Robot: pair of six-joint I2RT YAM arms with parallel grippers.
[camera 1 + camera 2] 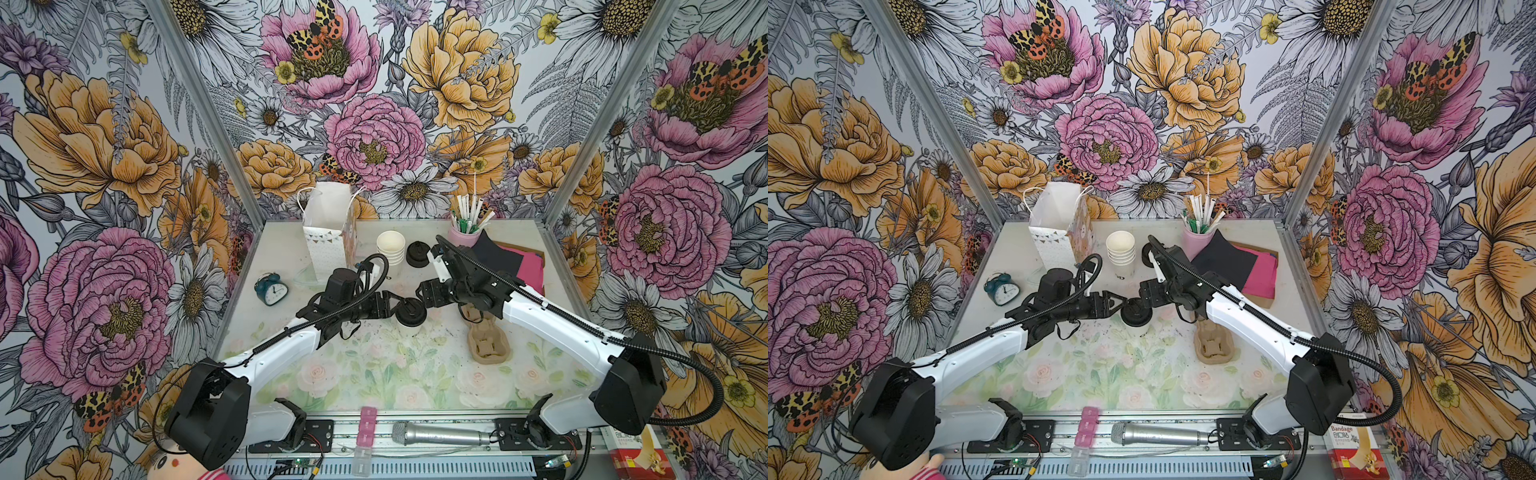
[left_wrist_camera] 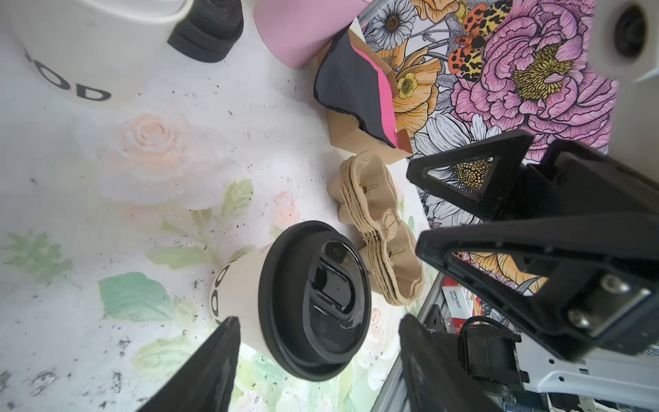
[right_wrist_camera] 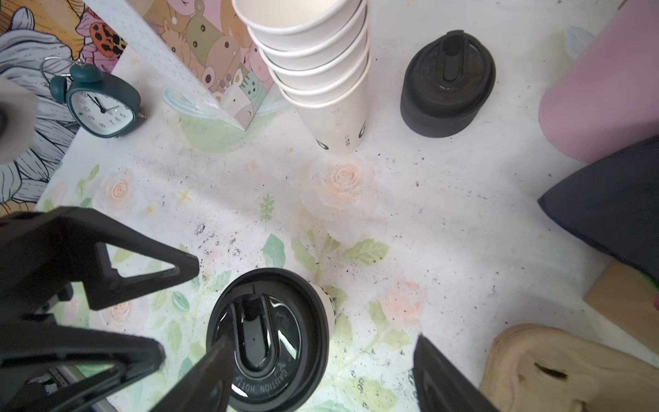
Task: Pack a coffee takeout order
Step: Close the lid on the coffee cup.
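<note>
White paper cup (image 2: pixel 235 285), capped with its black domed lid (image 2: pixel 313 299), stands central on the table (image 1: pixel 374 365) between my left claw (image 2: pixel 317 323) and right claw (image 3: pixel 322 339), both spread apart, the black napkin (image 1: pixel 496 253) lying near the far right corner.

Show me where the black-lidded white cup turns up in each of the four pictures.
Top view: lidded cup at mid-table.
Top view: same spot.
Left wrist: close up, lid facing the camera.
Right wrist: close up, seen from above.
Shared landmark: the brown carrier stack beside it.
</note>
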